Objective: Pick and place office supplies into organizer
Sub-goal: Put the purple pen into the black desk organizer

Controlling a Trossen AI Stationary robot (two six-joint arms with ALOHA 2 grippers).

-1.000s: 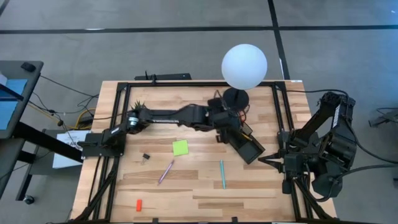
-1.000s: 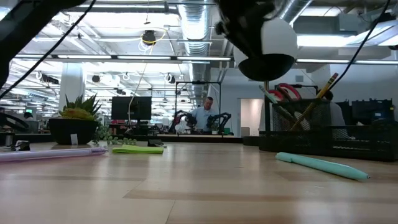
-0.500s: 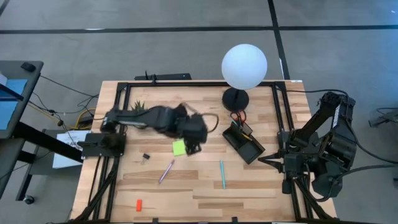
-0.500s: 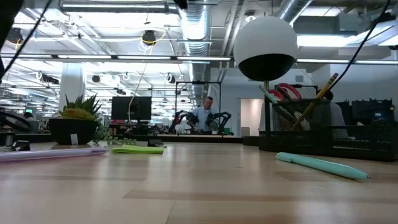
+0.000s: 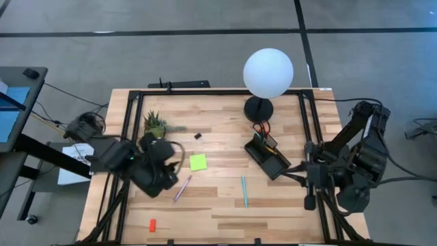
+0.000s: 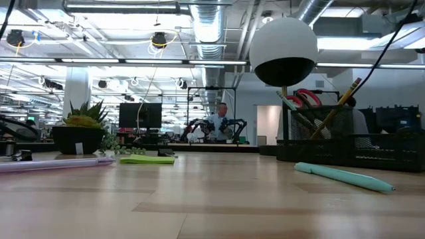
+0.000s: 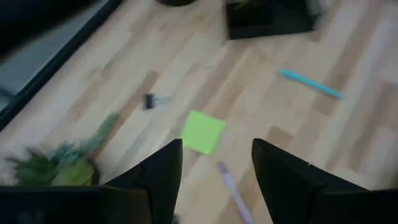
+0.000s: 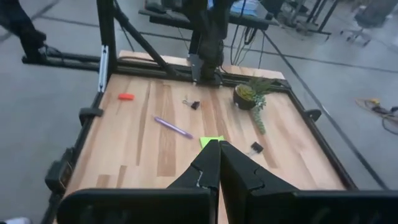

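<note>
The left gripper point(image 7: 214, 171) hangs with fingers apart and empty above the purple pen point(image 5: 181, 188), evidently lining up a pick, while the right gripper point(image 8: 219, 163) waits pinched together beside the organizer point(image 5: 268, 156).

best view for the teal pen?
High view: the teal pen lies whole on bare wood, left of the organizer. Low view shows it side-on and near. Left wrist view shows it blurred. Right wrist view doesn't show it.

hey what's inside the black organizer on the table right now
In the organizer, the low view shows red scissor handles, a tan pencil and a teal pen standing upright in its mesh cup. The mesh walls hide the low tray section's floor.
</note>
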